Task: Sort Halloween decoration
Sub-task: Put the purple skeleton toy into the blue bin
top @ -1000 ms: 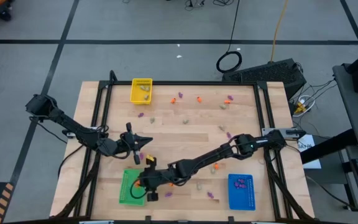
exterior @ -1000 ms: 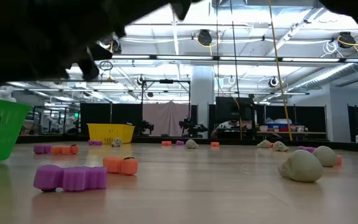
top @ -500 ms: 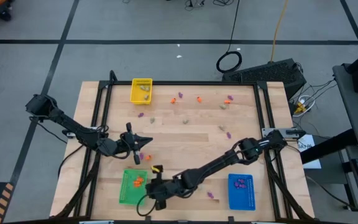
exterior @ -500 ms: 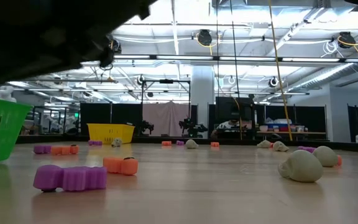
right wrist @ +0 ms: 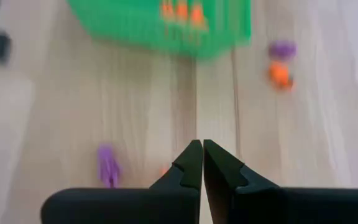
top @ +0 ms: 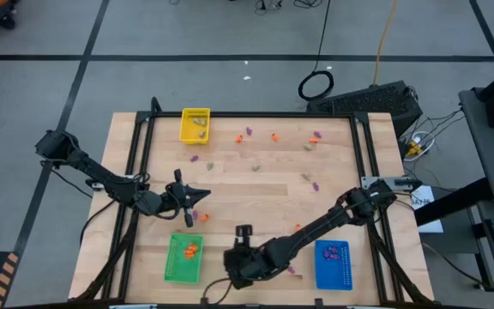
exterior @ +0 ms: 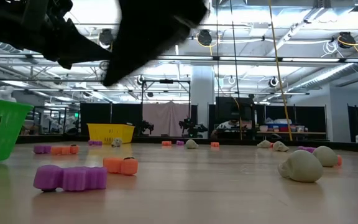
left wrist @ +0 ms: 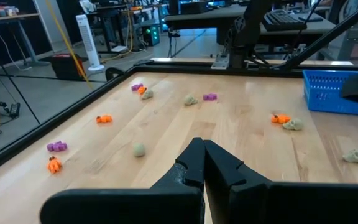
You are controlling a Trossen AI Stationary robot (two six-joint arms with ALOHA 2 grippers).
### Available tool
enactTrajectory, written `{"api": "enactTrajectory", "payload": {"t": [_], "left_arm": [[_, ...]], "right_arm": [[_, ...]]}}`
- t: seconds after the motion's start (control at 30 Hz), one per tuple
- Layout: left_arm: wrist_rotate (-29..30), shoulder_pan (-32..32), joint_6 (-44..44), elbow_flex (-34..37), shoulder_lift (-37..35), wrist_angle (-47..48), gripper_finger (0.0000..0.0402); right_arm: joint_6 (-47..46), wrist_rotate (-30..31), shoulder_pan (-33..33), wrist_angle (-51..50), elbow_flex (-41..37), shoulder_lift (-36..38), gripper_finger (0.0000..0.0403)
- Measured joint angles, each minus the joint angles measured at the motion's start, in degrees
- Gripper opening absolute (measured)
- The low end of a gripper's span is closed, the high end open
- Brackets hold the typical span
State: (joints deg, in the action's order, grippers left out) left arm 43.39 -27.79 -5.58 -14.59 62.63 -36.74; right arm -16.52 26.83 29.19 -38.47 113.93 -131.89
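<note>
Looking straight down in the high view: right tool (top: pixel 243 232) at 6 o'clock of the surface (top: pixel 264 184), fingers together, empty, between green tray (top: pixel 183 258) and blue tray (top: pixel 333 263). Left tool (top: pixel 206 194) at 9 o'clock, fingers together, empty. Yellow tray (top: pixel 195 125) at 11 o'clock. Orange trinkets (top: pixel 190 251) lie in the green tray, purple trinkets (top: pixel 332 252) in the blue tray; loose trinkets (top: pixel 249 135) scattered around 12 o'clock.

Low view: purple trinket (exterior: pixel 70 177) and orange trinket (exterior: pixel 120 165) lie on the surface at 8 o'clock, beige-grey skull (exterior: pixel 300 167) at 4 o'clock; dark arm overhead at 11 o'clock.

Left wrist view: fingers (left wrist: pixel 188 167) pressed together; trinkets spread over the wood, blue tray at 3 o'clock.

Right wrist view: fingers (right wrist: pixel 189 165) together; green tray at 12 o'clock, purple trinket at 8 o'clock.
</note>
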Motion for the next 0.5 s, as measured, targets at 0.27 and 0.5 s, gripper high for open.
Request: {"api": "enactTrajectory", "payload": {"t": [0.27, 0.5], "left_arm": [[-0.06, 0.02, -0.02, -0.02, -0.02, -0.03, 0.0003], [-0.08, 0.01, -0.12, -0.02, -0.01, -0.04, 0.0003]], "right_arm": [[-15.43, -1.84, 3.69, -5.66, -14.15, 9.58, 0.0], [-38.67, -9.89, 7.27, -14.51, -23.4, 19.56, 0.0]]}}
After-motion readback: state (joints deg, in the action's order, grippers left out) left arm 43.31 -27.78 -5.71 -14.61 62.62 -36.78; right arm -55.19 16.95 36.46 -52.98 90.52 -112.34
